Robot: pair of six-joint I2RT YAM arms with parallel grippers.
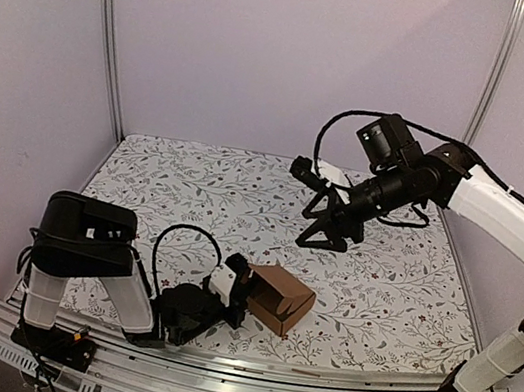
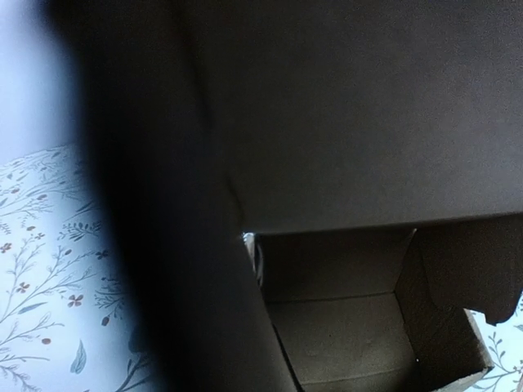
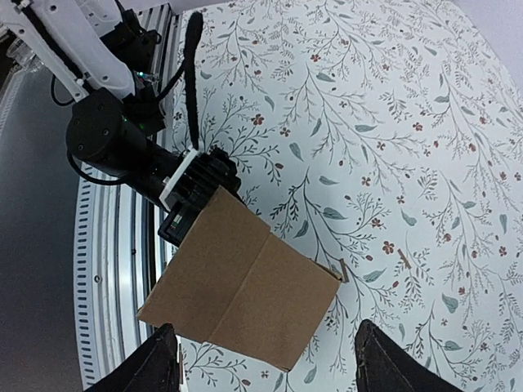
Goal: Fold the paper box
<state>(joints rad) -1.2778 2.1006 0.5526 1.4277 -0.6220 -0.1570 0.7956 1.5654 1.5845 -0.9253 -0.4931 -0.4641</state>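
Brown cardboard is what I have in front of me: the paper box [image 1: 279, 299] is folded up into a small cuboid and rests on the counter [image 1: 193, 184], which is covered with a white cloth printed with leafy sprigs. I see nothing in the box.

Seen from the right wrist camera above it, the box shows two plain panels with one crease running between them. Through the left wrist camera I look into its hollow inside, past a broad panel that fills the top of the view. A rounded flap stands at the far side of the opening.

My left end effector [image 1: 246, 300] lies low on the counter, right against the box's end on the left arm's side. Its fingers are closed down tight, and as far as I can make out they pinch the edge of a box wall there. That end of the box looks slightly raised.

My right end effector [image 1: 323, 222] hangs in the air well beyond the box, towards the back wall. Its two black fingers [image 3: 159, 363] are spread wide with nothing between them.

On the near side of the box, just beside it, runs the metal rail [image 1: 261, 374] that carries both arm bases.
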